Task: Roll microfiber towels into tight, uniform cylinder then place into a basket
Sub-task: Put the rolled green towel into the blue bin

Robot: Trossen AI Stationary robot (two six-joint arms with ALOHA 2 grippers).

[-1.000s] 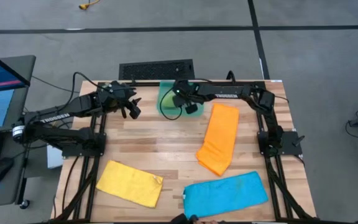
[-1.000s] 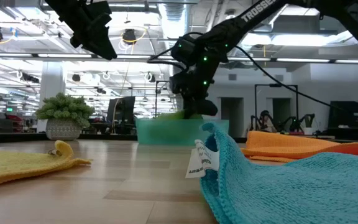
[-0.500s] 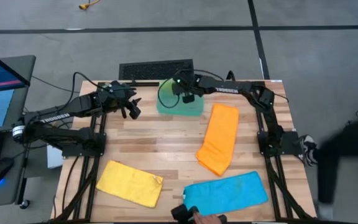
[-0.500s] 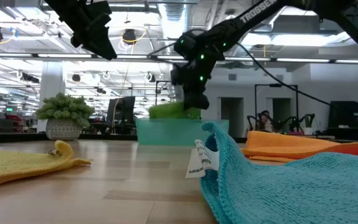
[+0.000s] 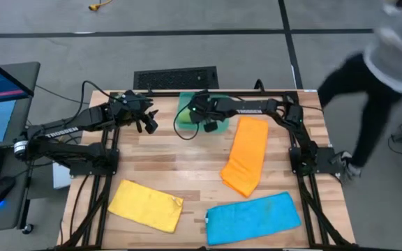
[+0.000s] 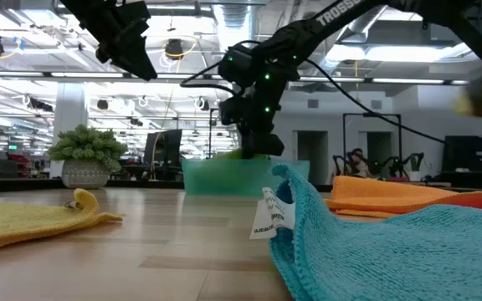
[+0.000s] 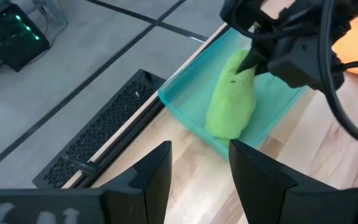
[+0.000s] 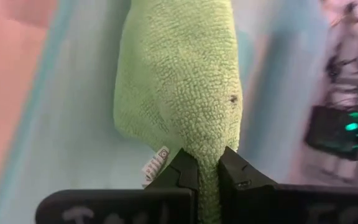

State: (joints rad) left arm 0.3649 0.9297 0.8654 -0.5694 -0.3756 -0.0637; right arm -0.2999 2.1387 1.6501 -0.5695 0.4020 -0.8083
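The green towel, rolled up, lies in the teal basket at the table's far edge. My right gripper is over the basket, shut on the roll's end; it also shows in the low view. My left gripper is open and empty, held in the air left of the basket. The orange towel lies flat right of centre. The yellow towel and the blue towel lie flat near the front edge. My right gripper pinches the narrowed end of the green roll between its two fingertips, coming from above and slanting down. The fingers lie in line with the roll. The rest of the roll lies down inside the basket.
A spiky green plant ball stands in a pot beyond the table's left side. A black grille lies just past the far edge. A person moves past the table's right side.
My right gripper lifted the green roll above the basket rim, then lowered it back into the basket, ending a little farther toward the table's left. A person has come into view at the right.
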